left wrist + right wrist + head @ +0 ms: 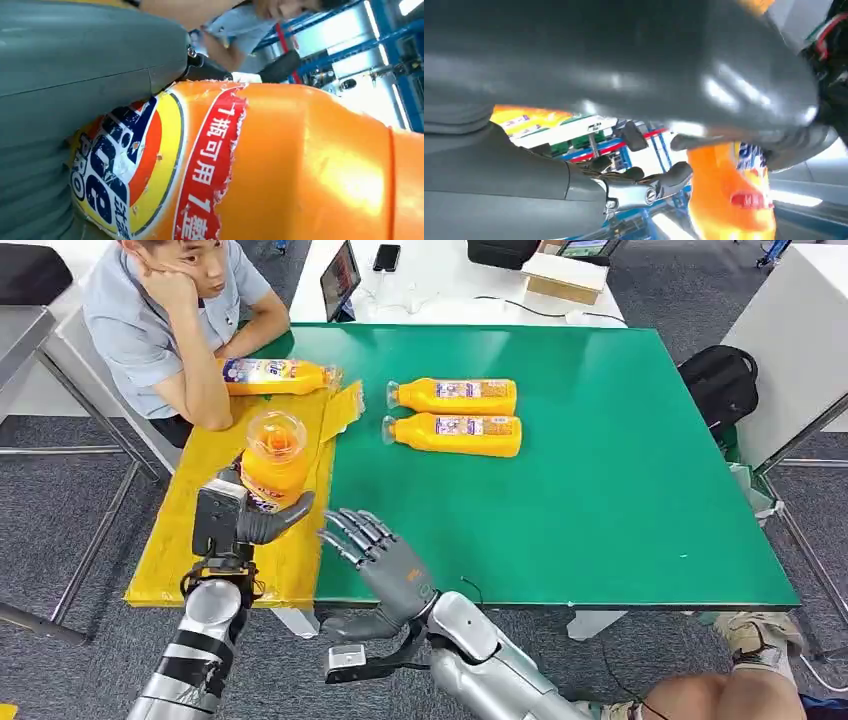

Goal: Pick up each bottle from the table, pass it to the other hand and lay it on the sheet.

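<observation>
The orange plastic bottle (272, 462), upright in the left hand (250, 518) whose fingers wrap it, should be tipped flat onto the yellow sheet (200, 540), the right hand's (385, 562) spread, empty fingers kept clear

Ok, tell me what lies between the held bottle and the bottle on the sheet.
Bare yellow sheet, head view: nothing between held bottle and lying one.

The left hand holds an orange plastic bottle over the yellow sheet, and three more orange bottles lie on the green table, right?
Not quite: the head view shows two orange plastic bottles on the green table, not three. The left hand does hold an orange bottle over the yellow sheet.
</observation>
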`<action>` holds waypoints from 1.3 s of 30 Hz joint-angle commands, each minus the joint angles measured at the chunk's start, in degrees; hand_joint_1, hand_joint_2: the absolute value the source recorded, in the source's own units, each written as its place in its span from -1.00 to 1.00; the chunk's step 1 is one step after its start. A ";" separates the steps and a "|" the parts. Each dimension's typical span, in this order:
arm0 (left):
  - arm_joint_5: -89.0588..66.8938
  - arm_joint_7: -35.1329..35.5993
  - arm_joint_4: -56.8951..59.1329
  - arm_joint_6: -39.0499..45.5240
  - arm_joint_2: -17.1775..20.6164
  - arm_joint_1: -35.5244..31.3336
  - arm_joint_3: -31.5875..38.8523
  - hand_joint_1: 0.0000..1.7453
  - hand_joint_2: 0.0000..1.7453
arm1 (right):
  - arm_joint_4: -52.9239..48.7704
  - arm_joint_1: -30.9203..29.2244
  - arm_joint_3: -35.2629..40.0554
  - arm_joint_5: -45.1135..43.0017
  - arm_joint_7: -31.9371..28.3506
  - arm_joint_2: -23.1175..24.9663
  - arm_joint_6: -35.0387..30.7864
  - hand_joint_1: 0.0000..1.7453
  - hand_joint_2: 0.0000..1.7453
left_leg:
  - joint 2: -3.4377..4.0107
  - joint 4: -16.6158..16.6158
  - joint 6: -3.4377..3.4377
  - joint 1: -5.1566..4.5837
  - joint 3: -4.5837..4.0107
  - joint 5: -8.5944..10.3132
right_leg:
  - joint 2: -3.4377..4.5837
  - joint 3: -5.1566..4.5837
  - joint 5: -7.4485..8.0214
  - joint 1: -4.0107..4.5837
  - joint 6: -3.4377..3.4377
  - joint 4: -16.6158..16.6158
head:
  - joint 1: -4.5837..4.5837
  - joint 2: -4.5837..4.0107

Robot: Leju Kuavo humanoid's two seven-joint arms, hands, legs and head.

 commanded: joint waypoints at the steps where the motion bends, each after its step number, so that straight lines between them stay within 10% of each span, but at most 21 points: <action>1: -10.89 2.66 9.81 3.87 4.19 -6.30 3.43 1.00 1.00 | -8.03 4.45 -1.79 -0.81 -0.33 -2.89 0.62 -1.00 -1.00 | 0.03 -0.02 -0.06 0.03 0.28 -0.11 | -0.06 0.29 -0.11 0.05 -0.11 -0.03 | -0.02 0.00; 27: -36.78 12.37 46.22 -11.77 10.93 -23.65 -7.05 1.00 1.00 | -5.83 5.74 -3.95 -8.56 -6.27 -1.63 4.96 -1.00 -1.00 | 0.13 -0.04 -0.05 0.01 0.17 -0.03 | 0.06 0.20 -0.01 0.00 -0.07 -0.03 | -0.02 0.00; 29: -36.68 11.90 46.87 -13.43 10.92 -23.85 -7.23 0.76 1.00 | -4.73 5.43 -4.01 -9.21 -6.88 -1.49 4.99 -1.00 -1.00 | 0.14 -0.05 -0.08 0.01 0.28 -0.06 | 0.06 0.27 -0.04 0.02 -0.11 -0.03 | -0.02 0.00; 31: -36.27 10.17 46.90 -14.91 11.15 -23.83 -7.56 -0.20 1.00 | -3.55 4.88 -3.99 -9.88 -7.72 -1.32 4.75 -1.00 -1.00 | 0.17 -0.06 -0.10 0.03 0.36 -0.07 | 0.06 0.34 -0.05 0.04 -0.15 -0.03 | -0.02 0.00; 37: -36.23 10.08 46.90 -14.87 11.24 -23.76 -7.55 -0.20 1.00 | -3.41 4.73 -4.03 -9.92 -7.76 -1.31 4.77 -1.00 -1.00 | 0.20 -0.04 -0.09 0.02 0.50 -0.08 | 0.10 0.43 -0.05 0.04 -0.14 0.07 | -0.02 0.00; 39: -34.28 8.57 46.59 -16.35 10.85 -23.53 -6.59 -0.98 1.00 | -2.97 4.61 -4.08 -10.32 -8.14 -1.23 4.80 -1.00 -1.00 | 0.18 -0.06 -0.09 0.00 0.45 -0.02 | 0.09 0.40 -0.02 0.02 -0.11 0.06 | -0.02 0.00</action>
